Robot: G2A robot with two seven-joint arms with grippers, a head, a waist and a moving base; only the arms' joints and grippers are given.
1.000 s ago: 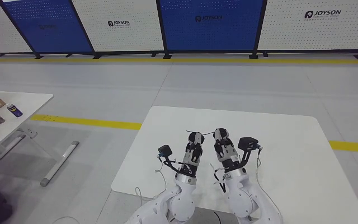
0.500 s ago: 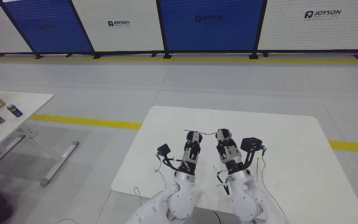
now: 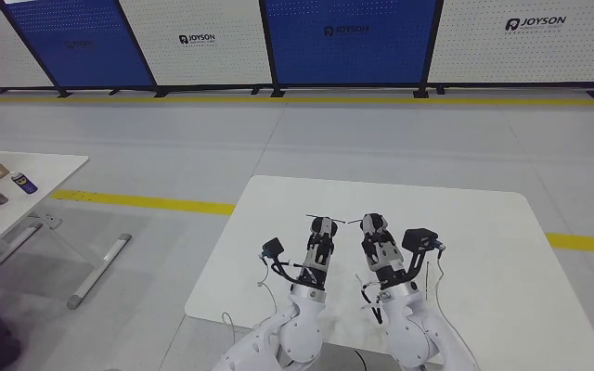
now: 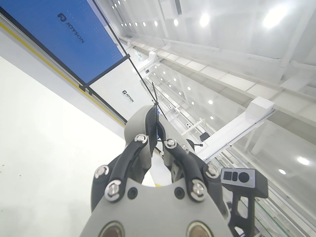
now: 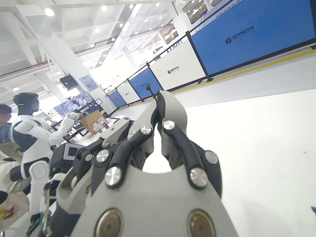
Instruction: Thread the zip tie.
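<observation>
Grey two-finger left gripper (image 3: 321, 228), lower centre of top view: pinched tight on the tail of a thin black plastic zip tie (image 5: 148, 86). Right gripper (image 3: 373, 224), just beside: clamped under the tie's square head, likely presenting the slot. Both above a white rectangular table (image 3: 483, 241). Judged unthreaded.

Same dark logo with one short word printed on white wall panel (image 3: 197, 39), blue panel (image 3: 346, 30), right white panel (image 3: 535, 22). Label on small can (image 3: 23, 183): too small to read.

One zip tie (image 5: 148, 87), two claws (image 3: 322, 223) (image 3: 371, 223), two tables (image 3: 464, 241) (image 3: 46, 172).
</observation>
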